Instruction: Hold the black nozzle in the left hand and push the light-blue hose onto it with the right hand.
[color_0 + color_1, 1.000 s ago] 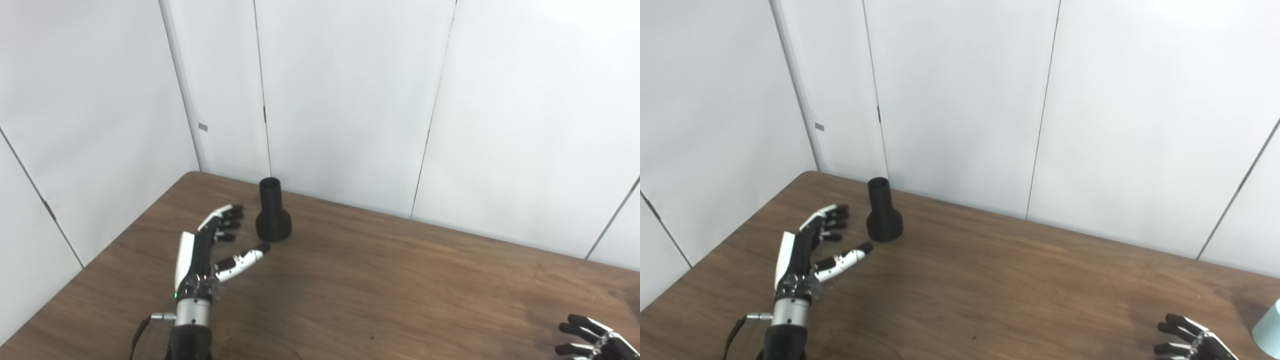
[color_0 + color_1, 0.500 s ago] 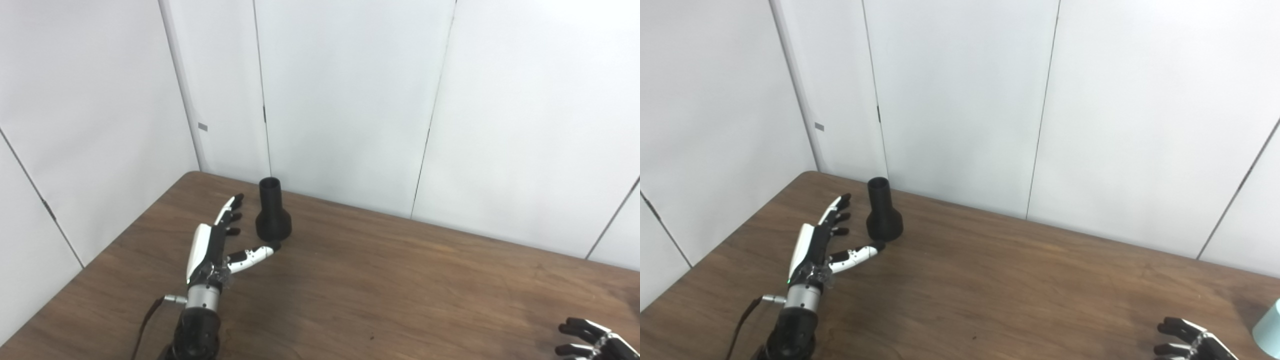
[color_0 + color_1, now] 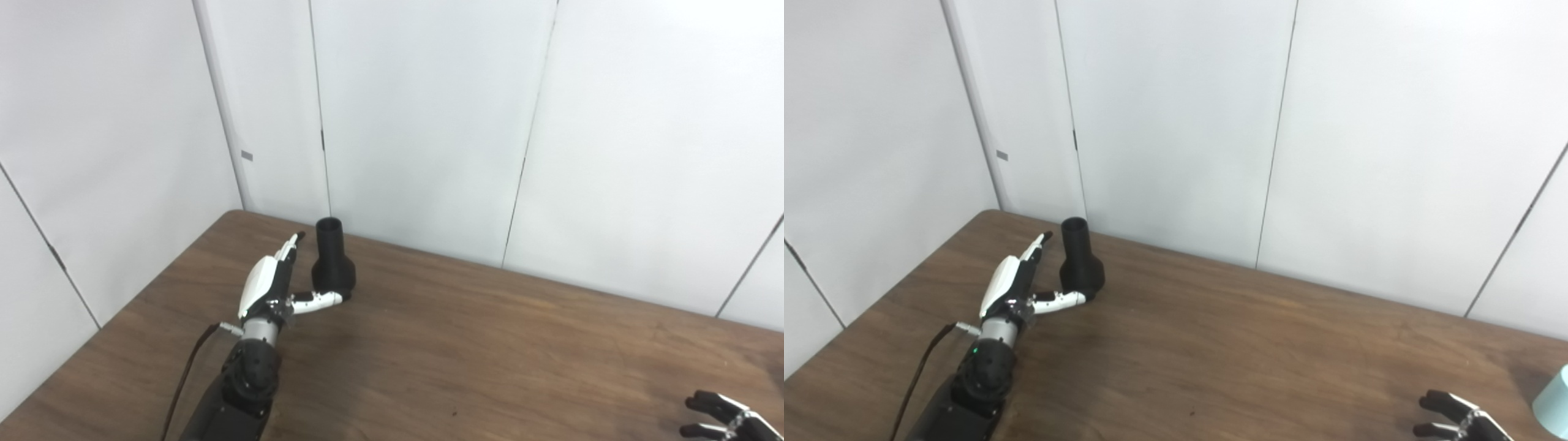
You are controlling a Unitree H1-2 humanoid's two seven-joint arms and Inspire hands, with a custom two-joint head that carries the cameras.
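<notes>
Fingers (image 3: 289, 252) of left hand (image 3: 269, 285): spread, holding nothing; thumb reaches to the base of the black nozzle (image 3: 331, 260), fingers along its left side. Nozzle: upright, near counter (image 3: 490, 343) back-left corner. To grasp well: close around the flared base without tipping it. Right hand (image 3: 1458, 416): cut off at bottom edge, fingers apart, empty. Light-blue hose (image 3: 1554, 398): only a sliver at right edge.
</notes>
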